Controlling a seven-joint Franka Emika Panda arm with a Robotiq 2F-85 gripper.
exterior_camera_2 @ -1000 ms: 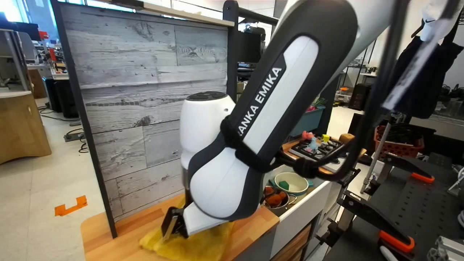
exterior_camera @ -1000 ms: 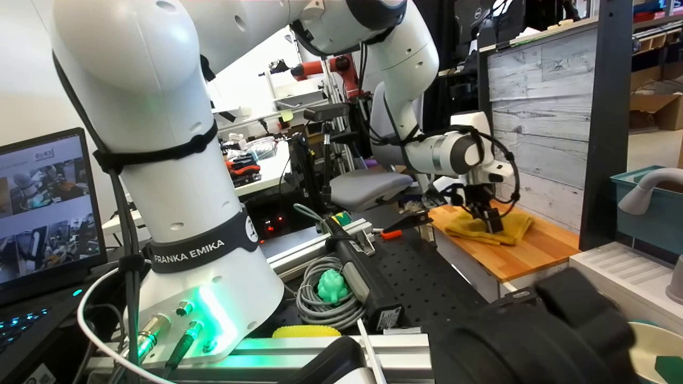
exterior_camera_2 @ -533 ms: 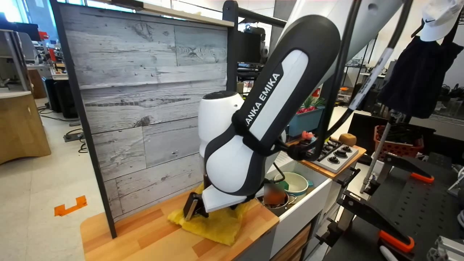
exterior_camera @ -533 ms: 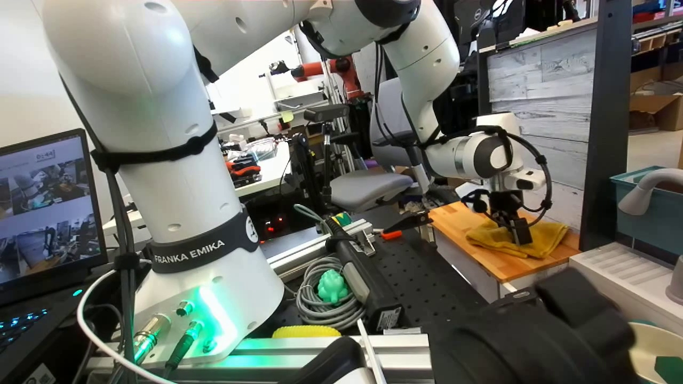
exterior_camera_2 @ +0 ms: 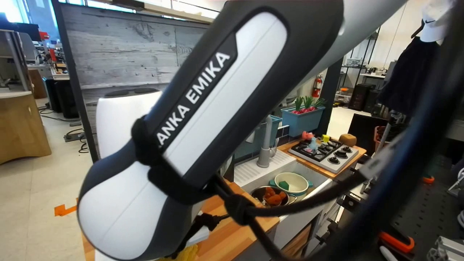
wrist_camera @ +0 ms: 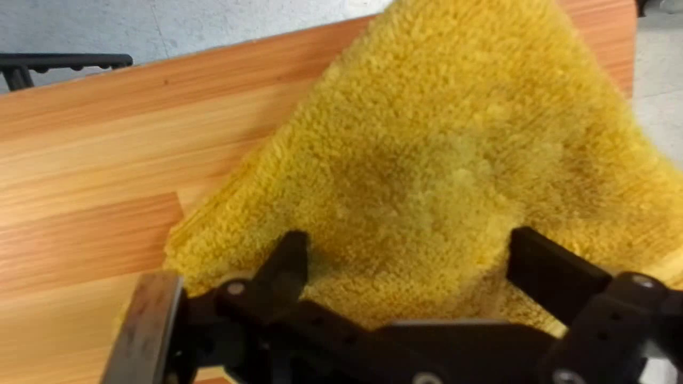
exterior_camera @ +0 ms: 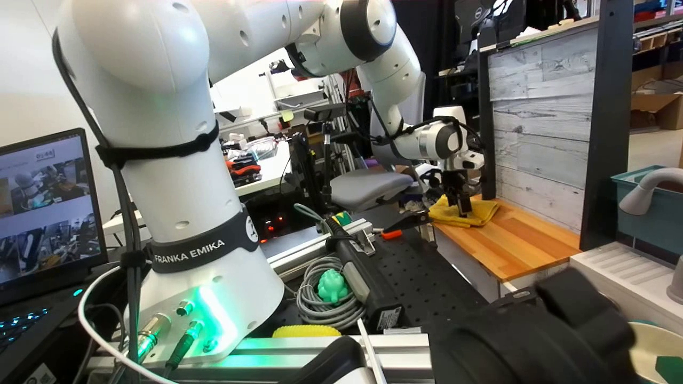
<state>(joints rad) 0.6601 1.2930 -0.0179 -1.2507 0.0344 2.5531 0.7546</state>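
One cloth (wrist_camera: 443,117), yellow, lying at an end of the wooden table (wrist_camera: 90,170), overlapping its edge. One tool (wrist_camera: 408,248), mine: fingers (wrist_camera: 552,274) spread wide, tips down at the cloth, nothing pinched between them. One panel (exterior_camera: 541,114), gray, upright along the table's side.

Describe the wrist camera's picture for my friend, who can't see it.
A fluffy yellow cloth lies on a striped wooden tabletop, filling the middle. At the bottom, a black gripper stands open, its fingers apart over the cloth. Pale floor shows beyond the tabletop.
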